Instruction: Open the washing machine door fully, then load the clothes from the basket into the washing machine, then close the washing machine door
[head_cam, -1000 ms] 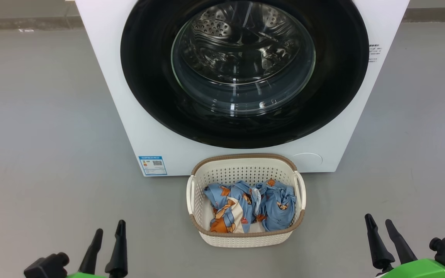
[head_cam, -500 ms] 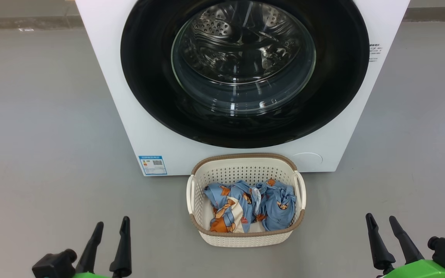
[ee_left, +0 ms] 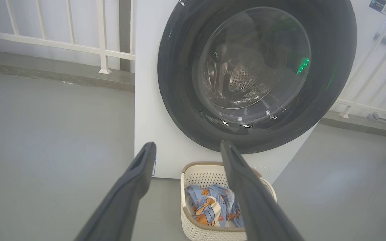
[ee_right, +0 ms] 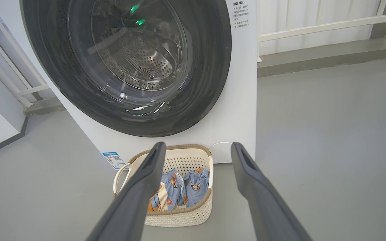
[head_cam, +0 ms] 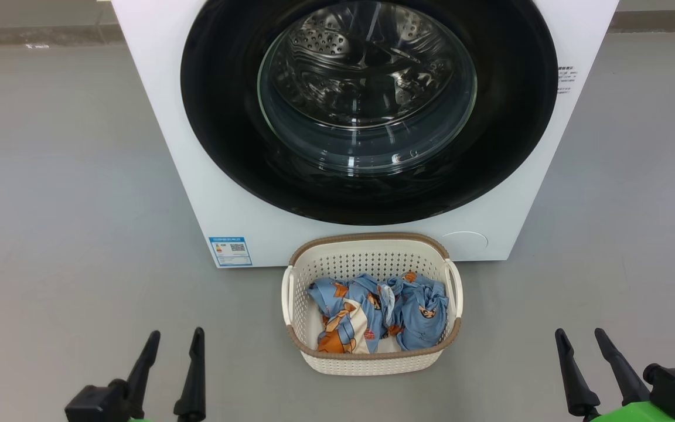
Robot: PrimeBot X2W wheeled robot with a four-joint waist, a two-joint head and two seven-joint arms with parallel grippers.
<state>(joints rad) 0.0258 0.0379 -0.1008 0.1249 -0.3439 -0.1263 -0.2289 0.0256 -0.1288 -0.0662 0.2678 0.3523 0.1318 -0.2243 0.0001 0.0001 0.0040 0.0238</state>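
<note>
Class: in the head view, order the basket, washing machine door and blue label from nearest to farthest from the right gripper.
1. basket, just left of the right gripper.
2. washing machine door, ahead and to the left.
3. blue label, far left, on the washer's lower corner.

left gripper point(head_cam: 176, 330) shifted inward, nearer the basket point(head_cam: 372, 364)
</note>
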